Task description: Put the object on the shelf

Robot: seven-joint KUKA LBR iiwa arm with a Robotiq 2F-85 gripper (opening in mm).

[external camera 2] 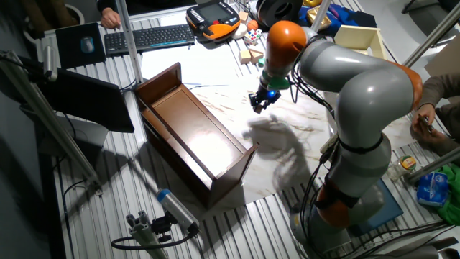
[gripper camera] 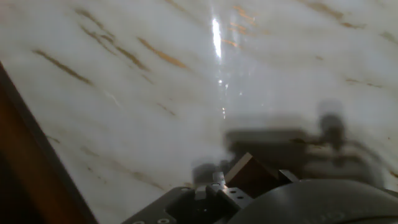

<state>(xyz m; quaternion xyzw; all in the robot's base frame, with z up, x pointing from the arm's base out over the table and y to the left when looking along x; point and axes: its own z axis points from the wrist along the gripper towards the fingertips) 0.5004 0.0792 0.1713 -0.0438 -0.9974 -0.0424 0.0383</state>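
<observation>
Tiny wooden cube [gripper camera: 247,174] pinched in end effector [external camera 2: 259,100], above glossy marble tabletop [gripper camera: 155,93]

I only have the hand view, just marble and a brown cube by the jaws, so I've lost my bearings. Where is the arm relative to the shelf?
Observer: The gripper hangs above the marble tabletop, beside the shelf, not over it.
Operator: Which way does the shelf open?
Observer: Upward; its inside looks bare.
Operator: Anything else nearby?
Observer: Pale wooden blocks lie beyond the gripper, towards the keyboard.
</observation>
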